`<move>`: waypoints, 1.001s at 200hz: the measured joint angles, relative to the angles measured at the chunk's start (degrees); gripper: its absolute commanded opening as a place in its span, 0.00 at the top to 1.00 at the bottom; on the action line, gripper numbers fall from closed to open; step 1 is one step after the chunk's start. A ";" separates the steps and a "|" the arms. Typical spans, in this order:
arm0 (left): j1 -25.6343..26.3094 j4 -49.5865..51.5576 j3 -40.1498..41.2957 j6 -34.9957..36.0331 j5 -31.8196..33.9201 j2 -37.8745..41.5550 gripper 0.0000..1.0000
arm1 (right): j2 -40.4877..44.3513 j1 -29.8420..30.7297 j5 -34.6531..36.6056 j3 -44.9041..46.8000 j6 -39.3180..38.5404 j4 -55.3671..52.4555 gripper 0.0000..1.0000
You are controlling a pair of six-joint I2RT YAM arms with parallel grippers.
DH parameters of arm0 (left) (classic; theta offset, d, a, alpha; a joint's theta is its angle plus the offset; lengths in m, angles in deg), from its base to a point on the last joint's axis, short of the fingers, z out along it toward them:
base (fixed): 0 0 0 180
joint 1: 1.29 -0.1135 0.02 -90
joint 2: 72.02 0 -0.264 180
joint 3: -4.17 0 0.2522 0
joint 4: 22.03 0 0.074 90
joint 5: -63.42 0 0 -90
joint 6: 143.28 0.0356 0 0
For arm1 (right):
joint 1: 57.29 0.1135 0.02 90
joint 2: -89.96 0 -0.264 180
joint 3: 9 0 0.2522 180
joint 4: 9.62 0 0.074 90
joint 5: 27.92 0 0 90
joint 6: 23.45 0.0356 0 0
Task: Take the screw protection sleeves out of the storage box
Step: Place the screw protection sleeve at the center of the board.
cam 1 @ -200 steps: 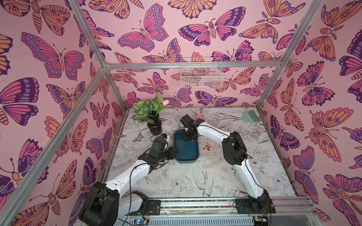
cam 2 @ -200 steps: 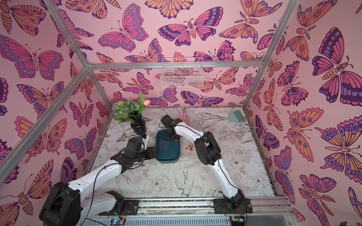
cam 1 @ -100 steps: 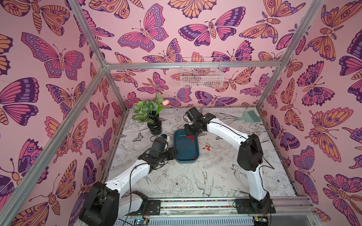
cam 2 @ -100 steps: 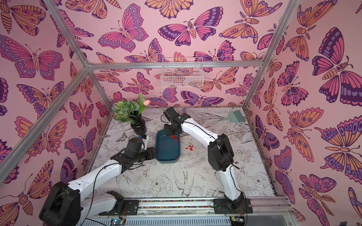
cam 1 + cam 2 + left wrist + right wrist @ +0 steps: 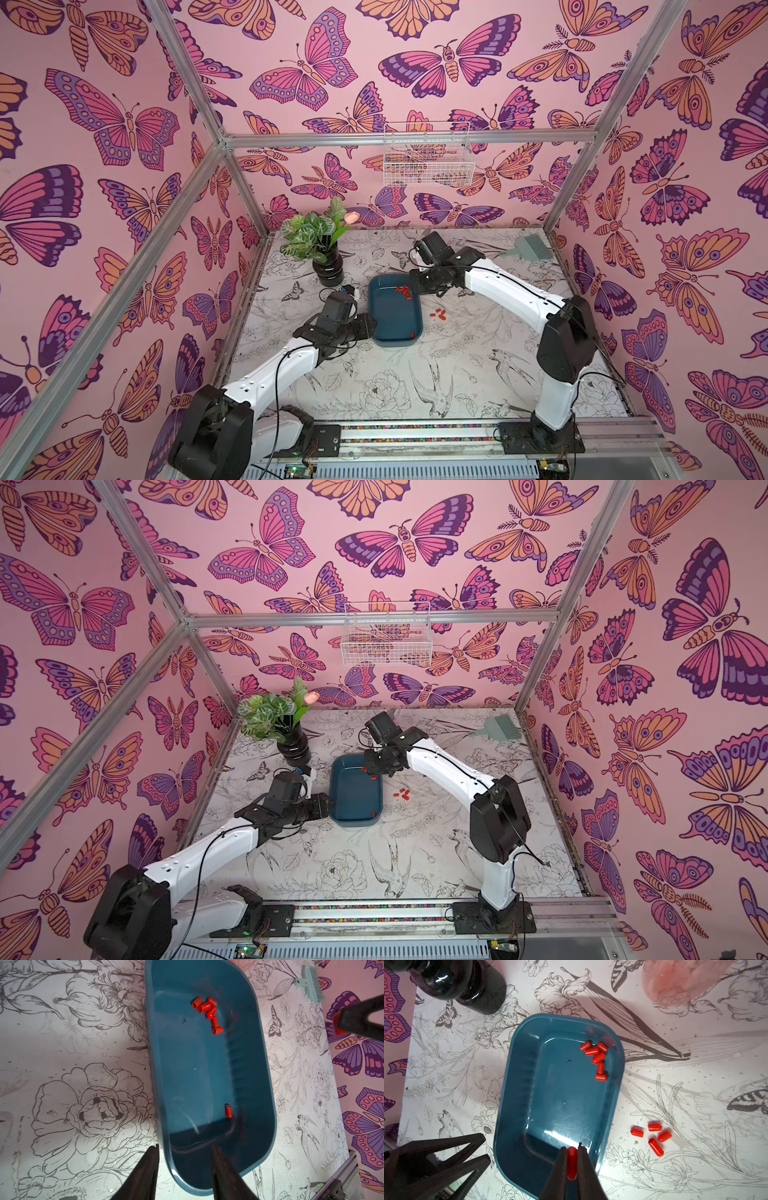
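The storage box (image 5: 392, 318) (image 5: 353, 796), a teal tray, lies mid-table. Several red screw protection sleeves (image 5: 209, 1012) (image 5: 598, 1057) cluster at its far end, and one sleeve (image 5: 229, 1111) lies alone near its right wall. Several more sleeves (image 5: 438, 313) (image 5: 654, 1136) lie on the table right of the box. My right gripper (image 5: 572, 1148) (image 5: 415, 286) hangs over the box's far right edge, shut on one sleeve (image 5: 572, 1162). My left gripper (image 5: 185, 1147) (image 5: 365, 328) sits at the box's near left corner. Its fingers stand apart, with the rim between them in the left wrist view.
A black vase with a plant (image 5: 328, 266) stands left of the box's far end. A green brush (image 5: 530, 249) lies at the back right. A white wire basket (image 5: 428, 162) hangs on the back wall. A blurred pink thing (image 5: 675, 985) is behind the box.
My right gripper has risen out of the box's far end and drawn back to the right with a sleeve between its fingers. The left arm has not moved.
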 measured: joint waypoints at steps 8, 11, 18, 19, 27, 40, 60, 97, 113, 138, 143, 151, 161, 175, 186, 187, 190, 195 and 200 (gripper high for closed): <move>0.00 0.04 0.00 0.00 0.04 -0.07 0.54 | 1.07 -0.72 -0.26 1.20 0.00 0.42 0.85; 0.00 0.04 0.00 0.00 0.09 -0.11 0.54 | 1.44 -0.94 -0.31 1.62 0.02 0.59 0.85; 0.00 0.07 0.00 0.00 0.20 -0.20 0.54 | 2.51 -1.57 -0.44 2.84 0.00 1.22 0.85; 0.00 0.07 0.00 0.00 0.20 -0.20 0.54 | 2.73 -1.70 -0.48 3.13 0.00 1.36 0.85; 0.00 0.13 -0.04 0.00 0.22 -0.26 0.54 | 4.00 -2.34 -0.72 4.70 0.02 1.90 0.85; 0.02 0.22 -0.26 0.00 0.39 -0.35 0.54 | 5.99 -3.30 -0.72 7.15 0.02 2.43 0.85; 0.24 0.22 -0.74 0.00 0.44 -0.55 0.54 | 8.20 -4.50 -0.66 9.97 -0.04 2.47 0.85; 0.37 0.22 -1.29 0.00 0.44 -1.25 0.54 | 10.88 -6.75 -0.24 16.61 -0.35 4.00 0.85; 0.37 0.24 -1.40 0.00 0.44 -1.31 0.54 | 11.04 -8.02 -0.02 19.08 -0.50 4.26 0.85; 0.39 0.28 -1.84 0.00 0.46 -1.31 0.54 | 11.04 -9.51 0.44 21.22 -1.11 4.59 0.85; 0.39 0.28 -1.95 0.00 0.46 -1.31 0.54 | 11.04 -9.73 0.44 21.38 -1.31 4.68 0.85; 0.39 0.26 -2.03 0.00 0.46 -1.31 0.54 | 11.04 -9.97 0.59 21.62 -1.51 5.05 0.85; 0.39 0.28 -2.03 0.00 0.46 -1.31 0.54 | 11.04 -10.12 0.61 21.94 -1.55 5.66 0.85; 0.39 0.28 -2.03 0.00 0.44 -1.31 0.54 | 11.04 -10.23 0.66 22.67 -1.55 6.45 0.85; 0.39 0.28 -2.03 0.00 0.46 -1.31 0.54 | 10.93 -10.36 0.66 23.26 -1.57 6.99 0.85; 0.39 0.28 -2.03 0.00 0.44 -1.31 0.54 | 10.93 -10.36 0.66 23.28 -1.57 7.02 0.85; 0.39 0.28 -2.03 0.00 0.44 -1.33 0.54 | 10.80 -10.36 0.66 23.45 -1.57 7.17 0.85; 0.39 0.28 -2.03 0.00 0.44 -1.33 0.54 | 10.67 -10.38 0.66 23.67 -1.55 7.41 0.85; 0.39 0.28 -2.03 0.00 0.44 -1.33 0.55 | 10.43 -10.40 0.66 23.82 -1.57 7.58 0.85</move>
